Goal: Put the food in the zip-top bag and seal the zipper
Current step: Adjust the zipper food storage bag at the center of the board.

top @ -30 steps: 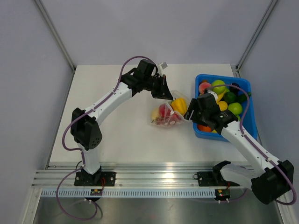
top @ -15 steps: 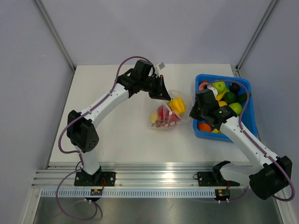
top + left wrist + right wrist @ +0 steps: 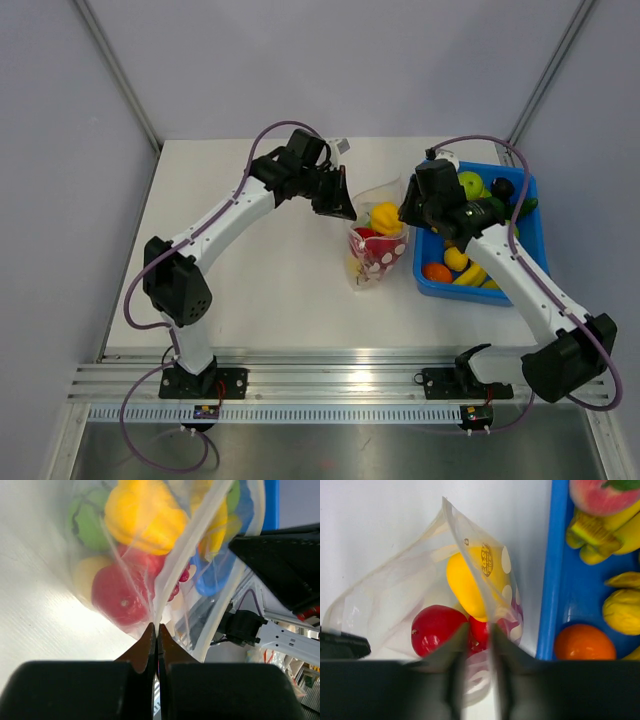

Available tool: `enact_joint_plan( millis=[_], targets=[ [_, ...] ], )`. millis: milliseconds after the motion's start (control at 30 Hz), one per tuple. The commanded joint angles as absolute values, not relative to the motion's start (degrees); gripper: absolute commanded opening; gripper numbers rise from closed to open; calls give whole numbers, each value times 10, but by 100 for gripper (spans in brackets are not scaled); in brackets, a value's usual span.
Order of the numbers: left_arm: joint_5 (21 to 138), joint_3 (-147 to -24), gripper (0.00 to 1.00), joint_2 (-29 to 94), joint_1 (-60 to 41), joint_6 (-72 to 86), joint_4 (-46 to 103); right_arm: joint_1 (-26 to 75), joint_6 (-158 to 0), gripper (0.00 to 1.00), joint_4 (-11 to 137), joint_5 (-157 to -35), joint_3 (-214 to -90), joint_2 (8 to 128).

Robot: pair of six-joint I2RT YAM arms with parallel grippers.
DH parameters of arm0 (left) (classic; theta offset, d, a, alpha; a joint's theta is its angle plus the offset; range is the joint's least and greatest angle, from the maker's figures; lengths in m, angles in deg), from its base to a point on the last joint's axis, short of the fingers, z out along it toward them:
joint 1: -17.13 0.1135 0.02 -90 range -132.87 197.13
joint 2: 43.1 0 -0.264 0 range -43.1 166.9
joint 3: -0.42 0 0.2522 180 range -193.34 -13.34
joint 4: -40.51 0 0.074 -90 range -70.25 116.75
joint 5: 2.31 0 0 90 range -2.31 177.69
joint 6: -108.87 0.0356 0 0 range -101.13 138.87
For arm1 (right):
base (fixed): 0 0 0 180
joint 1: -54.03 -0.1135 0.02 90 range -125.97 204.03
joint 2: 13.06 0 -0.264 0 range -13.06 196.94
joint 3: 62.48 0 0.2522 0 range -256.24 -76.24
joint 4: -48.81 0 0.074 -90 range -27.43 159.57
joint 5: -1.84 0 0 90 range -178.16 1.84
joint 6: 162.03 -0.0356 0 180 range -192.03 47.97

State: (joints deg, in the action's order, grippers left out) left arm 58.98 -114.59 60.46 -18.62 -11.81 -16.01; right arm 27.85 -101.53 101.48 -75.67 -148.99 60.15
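We judge zip-top bag (image 3: pixel 377 243) thin, floppy, bottom-heavy with food (image 3: pixel 385 217). Left pincer (image 3: pixel 155 630) pinching rim; right pincer (image 3: pixel 474 630) partly open at 3 o'clock rim. Grip zipper (image 3: pixel 187 547) only.

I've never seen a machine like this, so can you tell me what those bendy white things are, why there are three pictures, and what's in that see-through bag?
Those bendy white things are two robot arms bolted to a table. Each ends in a two-finger pincher called a gripper. One picture is from a camera up above. The other two are from little cameras on the arms' wrists, looking past their own fingers.

The left gripper is pinched shut on the top edge of the zip-top bag. The right gripper is partly open at the opposite edge, so only the left one holds the bag. Inside it you can see toy food: a yellow pepper, red fruit and something green.

Beside the bag sits a blue bin with more toy fruit, like an orange.
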Motion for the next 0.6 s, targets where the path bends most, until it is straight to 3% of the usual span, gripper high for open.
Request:
enact_joint_plan(
  millis=[0, 67, 133, 367, 567],
  targets=[
    [604, -1182, 0, 624, -199, -103, -160, 283, -973, 58, 1021, -751, -1516, 628],
    [600, -1182, 0, 626, -205, -105, -153, 284, -966, 71, 1033, -729, -1521, 619],
    [595, -1174, 0, 625, -206, -110, -139, 290, -964, 74, 1040, -690, -1523, 591],
    [574, -1141, 0, 622, -208, -129, -104, 435, -965, 66, 1025, -714, -1433, 489],
    [560, -1132, 0, 625, -208, -132, -92, 526, -973, 63, 1027, -731, -1341, 531]
  ],
)
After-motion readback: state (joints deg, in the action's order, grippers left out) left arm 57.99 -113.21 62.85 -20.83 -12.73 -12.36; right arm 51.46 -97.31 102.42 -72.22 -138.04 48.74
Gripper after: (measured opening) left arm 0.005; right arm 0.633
